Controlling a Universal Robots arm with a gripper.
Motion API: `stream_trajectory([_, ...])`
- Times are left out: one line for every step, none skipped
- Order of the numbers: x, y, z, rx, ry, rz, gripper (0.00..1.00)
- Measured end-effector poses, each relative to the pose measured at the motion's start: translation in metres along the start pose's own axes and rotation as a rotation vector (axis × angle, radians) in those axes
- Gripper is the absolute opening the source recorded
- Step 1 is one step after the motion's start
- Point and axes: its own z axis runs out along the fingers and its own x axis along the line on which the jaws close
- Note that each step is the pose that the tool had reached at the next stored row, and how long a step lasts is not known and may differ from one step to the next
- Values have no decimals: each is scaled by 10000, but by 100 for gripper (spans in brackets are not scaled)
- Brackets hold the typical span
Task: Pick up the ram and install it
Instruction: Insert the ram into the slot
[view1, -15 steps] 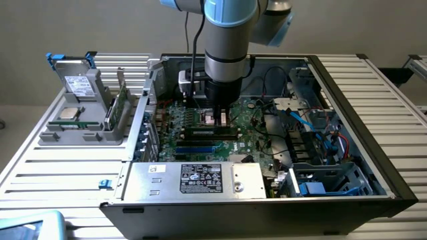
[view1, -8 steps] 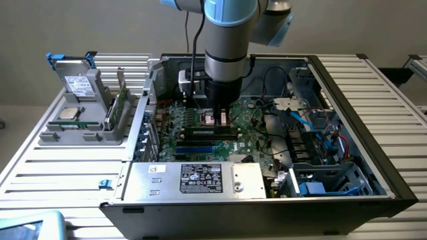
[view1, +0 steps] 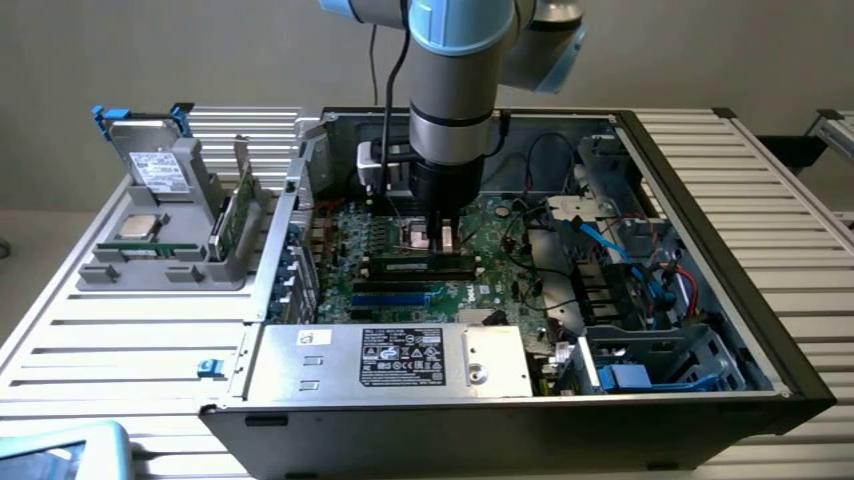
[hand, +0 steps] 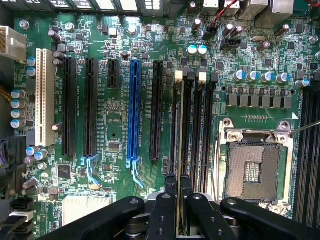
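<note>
The ram (view1: 422, 266) stands on its long edge over the memory slots of the motherboard (view1: 497, 232) inside the open computer case. My gripper (view1: 434, 240) comes straight down on it from above and is shut on the ram's upper edge. In the wrist view the ram (hand: 180, 125) appears edge-on as a thin strip running along a black memory slot with white end clips. My gripper (hand: 178, 189) pinches it between its two black fingers (hand: 170, 186). Whether the stick is fully seated in the slot I cannot tell.
Beside the memory slots lies the open processor socket (hand: 255, 170); on the other side are black and blue expansion slots (hand: 134, 110). A power supply box (view1: 387, 360), cables and drive cages (view1: 641, 290) crowd the case. Outside it, a grey holder (view1: 160, 265) carries a drive, a chip and a green board.
</note>
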Motion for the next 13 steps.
stream_trajectory([-1,0,-10,1,-3,0,15])
stream_trajectory([-1,0,-11,1,-2,0,15])
stream_trajectory([-1,0,-12,2,2,0,15])
stream_trajectory([-1,0,-11,2,8,-1,15])
stream_trajectory([0,1,-12,1,15,0,15])
stream_trajectory([-1,3,-12,1,23,1,15])
stream_trajectory([-1,3,-12,1,31,2,15])
stream_trajectory([-1,3,-12,2,40,2,15])
stream_trajectory([-1,3,-10,2,46,2,15])
stream_trajectory([-1,3,-8,2,50,2,15])
stream_trajectory([-1,4,-5,3,52,2,15])
stream_trajectory([-1,4,-3,2,57,2,15])
stream_trajectory([0,4,0,3,62,2,15])
